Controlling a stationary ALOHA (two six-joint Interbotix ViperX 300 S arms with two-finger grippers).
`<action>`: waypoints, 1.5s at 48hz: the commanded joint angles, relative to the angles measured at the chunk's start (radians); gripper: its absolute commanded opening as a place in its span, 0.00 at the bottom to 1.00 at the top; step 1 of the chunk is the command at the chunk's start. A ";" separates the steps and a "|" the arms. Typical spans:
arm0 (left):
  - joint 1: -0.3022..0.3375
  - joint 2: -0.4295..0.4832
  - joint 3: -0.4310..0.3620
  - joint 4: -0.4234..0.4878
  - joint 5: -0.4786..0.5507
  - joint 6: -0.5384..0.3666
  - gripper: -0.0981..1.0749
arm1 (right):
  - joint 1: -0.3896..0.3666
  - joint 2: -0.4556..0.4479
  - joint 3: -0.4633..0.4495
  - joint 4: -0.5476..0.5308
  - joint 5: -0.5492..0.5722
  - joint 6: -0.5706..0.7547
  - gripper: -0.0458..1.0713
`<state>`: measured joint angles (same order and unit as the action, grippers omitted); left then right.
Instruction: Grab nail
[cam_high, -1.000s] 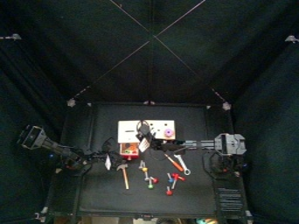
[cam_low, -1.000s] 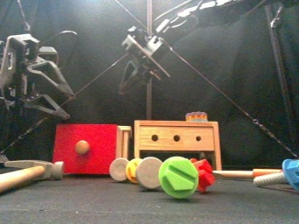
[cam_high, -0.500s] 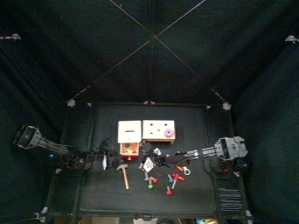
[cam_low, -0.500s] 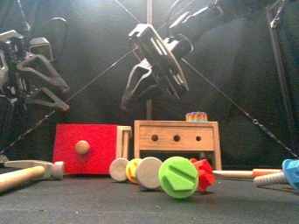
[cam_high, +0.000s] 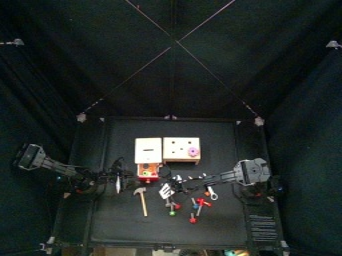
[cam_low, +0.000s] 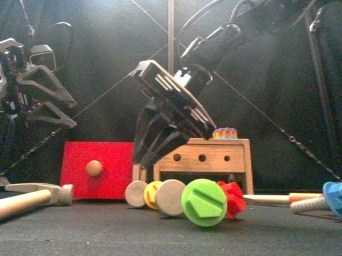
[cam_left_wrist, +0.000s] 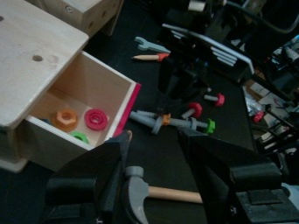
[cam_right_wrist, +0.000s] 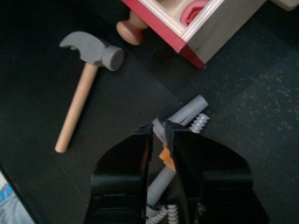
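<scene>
A grey nail (cam_right_wrist: 156, 175) with an orange part lies on the black table just in front of the red drawer, in a small scatter of toy nails (cam_high: 177, 205) and screws. My right gripper (cam_right_wrist: 165, 133) stands over it with its jaws apart, one on each side of the shaft. From above, the right gripper (cam_high: 178, 181) reaches in from the right to just below the drawer. In the front view the right gripper (cam_low: 160, 150) hangs low before the boxes. My left gripper (cam_left_wrist: 167, 144) hovers open and empty beside the drawer, above the hammer (cam_left_wrist: 158, 191).
A red box with its drawer (cam_left_wrist: 107, 105) pulled out holds coloured nuts. A wooden box (cam_high: 182, 148) stands next to it at the back. The wooden-handled hammer (cam_high: 140, 200) lies on the table to the left of the nails. Large coloured discs (cam_low: 203, 202) stand at the front edge.
The right arm has swung down and toward the front from above the boxes to the nails in front of the drawer, and its jaws have spread apart. The left arm has drawn back a little.
</scene>
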<state>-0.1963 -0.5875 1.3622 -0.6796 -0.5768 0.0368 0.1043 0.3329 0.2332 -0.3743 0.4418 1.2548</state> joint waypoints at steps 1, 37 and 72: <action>0.009 -0.009 -0.008 0.005 -0.020 0.000 0.81 | 0.000 -0.012 -0.043 0.002 0.058 0.002 0.64; 0.012 -0.025 0.017 -0.009 -0.014 -0.003 0.81 | 0.008 0.071 -0.123 0.015 0.147 -0.003 0.75; 0.012 -0.025 0.017 -0.044 -0.014 -0.005 0.81 | 0.041 0.002 -0.095 -0.044 0.230 -0.014 0.49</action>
<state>-0.1856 -0.6121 1.3898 -0.7210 -0.5860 0.0307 0.1411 0.4065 0.1519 -0.4050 0.6673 1.2441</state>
